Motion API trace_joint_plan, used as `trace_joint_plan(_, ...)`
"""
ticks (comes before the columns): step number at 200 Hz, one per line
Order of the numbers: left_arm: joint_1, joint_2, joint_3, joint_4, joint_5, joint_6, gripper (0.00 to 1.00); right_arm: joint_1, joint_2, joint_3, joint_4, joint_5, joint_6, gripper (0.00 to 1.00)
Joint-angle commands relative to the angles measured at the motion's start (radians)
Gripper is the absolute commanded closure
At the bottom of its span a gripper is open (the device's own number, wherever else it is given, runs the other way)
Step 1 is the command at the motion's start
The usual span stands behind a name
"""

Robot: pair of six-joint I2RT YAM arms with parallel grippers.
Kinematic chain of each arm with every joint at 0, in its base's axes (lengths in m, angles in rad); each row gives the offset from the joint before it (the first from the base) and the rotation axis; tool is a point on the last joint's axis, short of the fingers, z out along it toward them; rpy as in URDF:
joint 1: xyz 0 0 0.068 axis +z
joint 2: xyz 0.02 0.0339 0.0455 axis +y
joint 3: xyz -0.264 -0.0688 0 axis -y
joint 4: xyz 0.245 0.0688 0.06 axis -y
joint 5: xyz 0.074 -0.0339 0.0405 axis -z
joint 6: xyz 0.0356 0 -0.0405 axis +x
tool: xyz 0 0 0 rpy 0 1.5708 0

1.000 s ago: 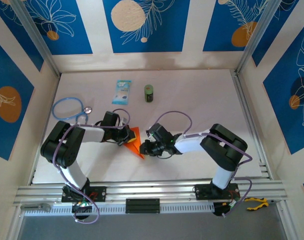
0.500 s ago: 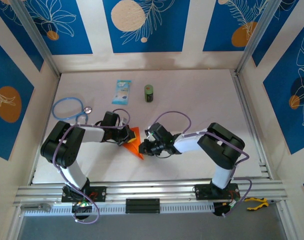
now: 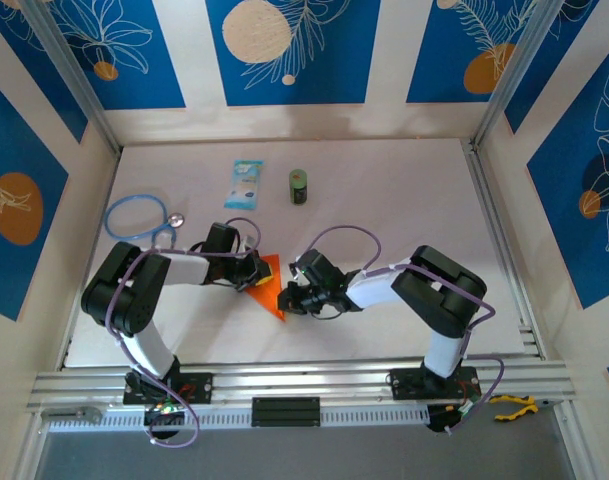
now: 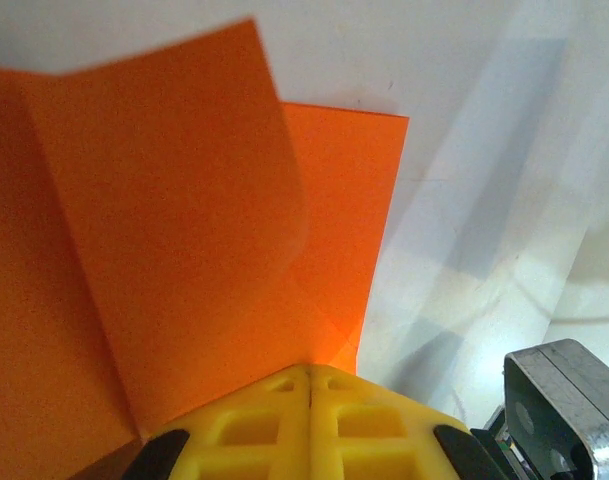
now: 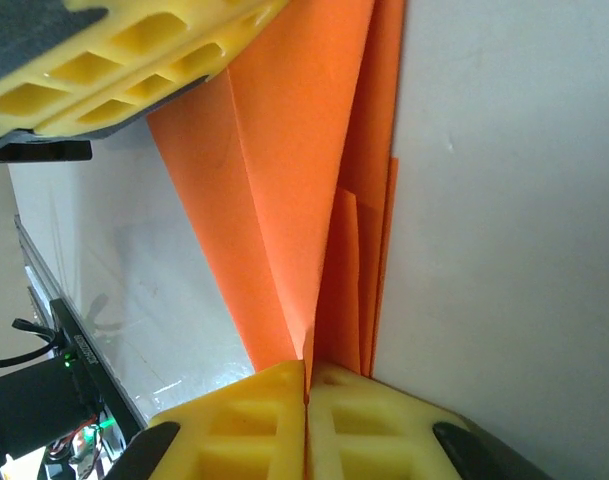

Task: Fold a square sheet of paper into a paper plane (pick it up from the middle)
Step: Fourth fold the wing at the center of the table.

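Your table (image 3: 404, 200) is white and flat. Toward its far edge, left of the middle, you have a light-blue packet (image 3: 245, 183). Near it on the right, not touching, a small green can (image 3: 299, 187) stands upright. Close to the left edge lies a blue tube loop (image 3: 135, 216). Nearer the near edge, left of centre, orange paper (image 3: 270, 283) touches the table.

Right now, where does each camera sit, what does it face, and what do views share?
Top external: above and behind the robot, looking down at the table; left arm and right arm show.
Left wrist: on the left arm, facing along the left tool, shut on the orange paper.
Right wrist: on the right arm, facing along the right tool, shut on it too.
Shared: the paper.
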Motion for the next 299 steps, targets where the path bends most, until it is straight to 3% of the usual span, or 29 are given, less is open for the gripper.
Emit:
trace_joint_plan(1, -0.009, 0.001, -0.055, 0.045, -0.028, -0.045, 0.99, 0.016, -0.014, -0.001, -0.164, -0.004, -0.055, 0.92)
trace_joint_plan(79, -0.017, -0.045, -0.180, 0.205, -0.087, -0.163, 1.00, -0.022, -0.056, 0.059, -0.339, -0.038, -0.191, 0.91)
trace_joint_plan(150, -0.029, -0.035, -0.192, 0.247, -0.084, -0.169, 0.99, -0.021, -0.095, 0.028, -0.162, -0.088, -0.092, 0.82)
trace_joint_plan(201, -0.028, -0.040, -0.186, 0.226, -0.083, -0.155, 0.99, -0.017, -0.074, 0.004, -0.188, -0.076, -0.091, 0.90)
trace_joint_plan(299, -0.026, -0.046, -0.167, 0.179, -0.097, -0.136, 1.00, -0.002, -0.070, -0.046, -0.261, -0.098, -0.124, 0.93)
